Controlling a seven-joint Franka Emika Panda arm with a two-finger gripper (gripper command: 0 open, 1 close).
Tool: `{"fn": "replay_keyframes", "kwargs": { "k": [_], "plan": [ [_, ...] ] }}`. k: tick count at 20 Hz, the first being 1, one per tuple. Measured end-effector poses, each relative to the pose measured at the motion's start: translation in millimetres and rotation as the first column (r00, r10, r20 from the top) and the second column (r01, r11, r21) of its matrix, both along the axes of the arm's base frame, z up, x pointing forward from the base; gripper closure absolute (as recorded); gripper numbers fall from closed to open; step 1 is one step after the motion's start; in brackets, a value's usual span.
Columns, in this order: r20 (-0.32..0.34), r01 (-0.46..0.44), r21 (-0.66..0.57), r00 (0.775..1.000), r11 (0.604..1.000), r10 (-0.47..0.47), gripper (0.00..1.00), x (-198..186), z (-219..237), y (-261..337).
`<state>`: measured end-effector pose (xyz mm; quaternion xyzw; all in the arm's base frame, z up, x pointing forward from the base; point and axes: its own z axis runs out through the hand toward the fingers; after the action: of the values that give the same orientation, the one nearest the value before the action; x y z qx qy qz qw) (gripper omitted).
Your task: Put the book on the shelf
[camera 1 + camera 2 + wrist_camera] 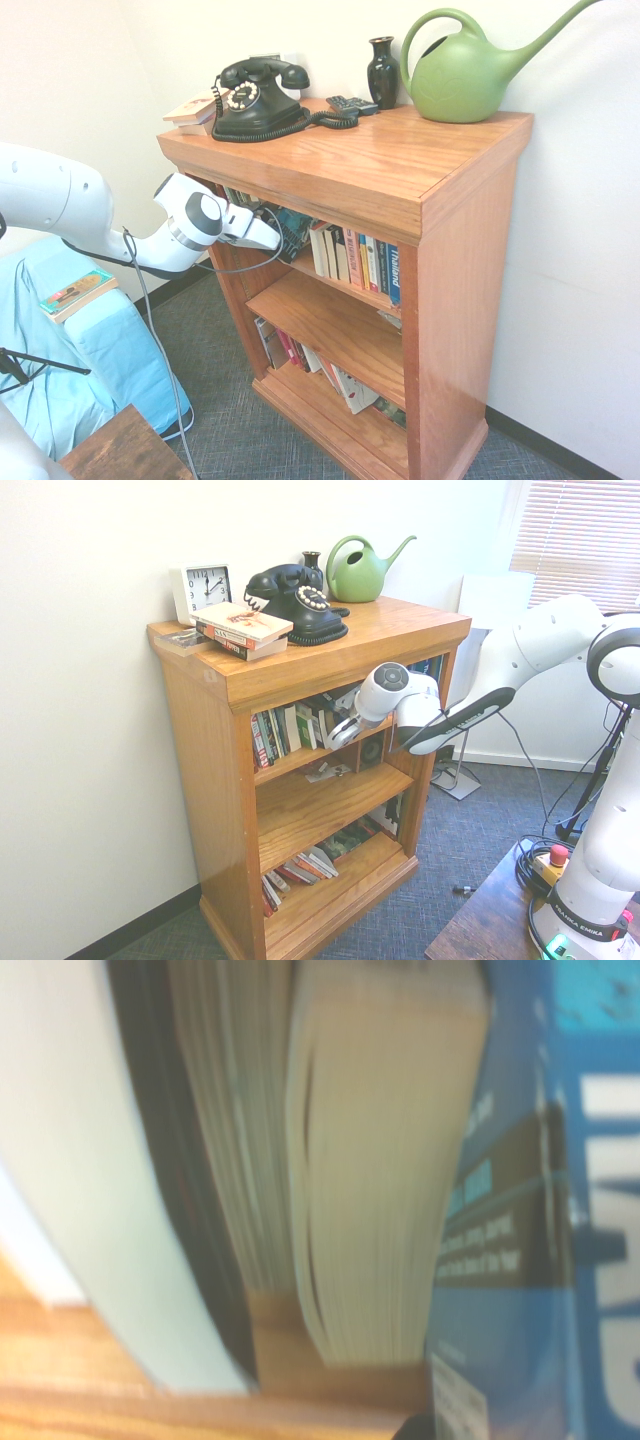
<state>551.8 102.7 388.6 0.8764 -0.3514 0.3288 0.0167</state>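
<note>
The book (294, 229), with a blue-teal cover, sits at the left end of the bookcase's top opening, and my gripper (275, 238) is shut on it. It leans just above the shelf (345, 288), a reddish-brown board with a row of upright paperbacks including a blue "Thailand" spine (393, 272). From the other side the gripper (345, 732) reaches into the same opening over the shelf (300, 761). In the wrist view the book's blue cover (540, 1220) stands close beside cream page edges (385, 1180) of neighbouring books, with the shelf's wood (100, 1400) below.
On the bookcase top (400, 160) stand a black telephone (255, 98), a green watering can (465, 70), a dark vase (382, 72), a clock (203, 588) and stacked books (243, 630). Lower boards hold leaning books (345, 385). A blue-draped seat (90, 350) is at left.
</note>
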Motion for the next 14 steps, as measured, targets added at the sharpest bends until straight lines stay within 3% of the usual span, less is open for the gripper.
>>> {"fn": "replay_keyframes", "kwargs": {
  "k": [14],
  "plan": [
    [0.010,-0.002,-0.011,1.000,1.000,0.002,0.00,12.9,4.0,9.5]
  ]
}}
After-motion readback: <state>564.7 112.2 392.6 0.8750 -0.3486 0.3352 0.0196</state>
